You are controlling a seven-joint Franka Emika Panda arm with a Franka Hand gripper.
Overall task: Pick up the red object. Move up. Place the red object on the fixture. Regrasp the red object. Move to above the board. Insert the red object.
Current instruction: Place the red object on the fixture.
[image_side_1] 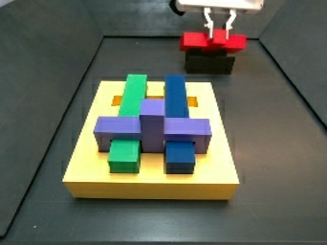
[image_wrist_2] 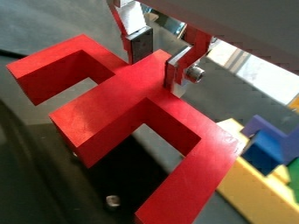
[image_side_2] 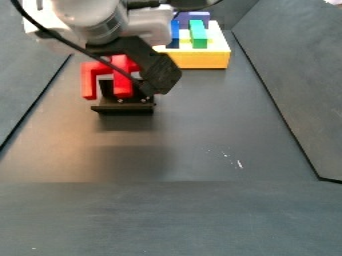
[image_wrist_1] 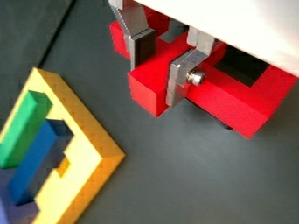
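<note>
You're at the placing step, I'd say. The gripper (image_side_1: 219, 29) has its jaws pinching the centre stub of the red object (image_side_1: 212, 41), which is just above the fixture (image_side_1: 211, 62). Next up: set it down on the fixture, then open the jaws.

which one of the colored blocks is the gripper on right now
The red object, held just above the fixture with the gripper fingers around its middle. The green, blue and purple blocks sit on the board.
</note>
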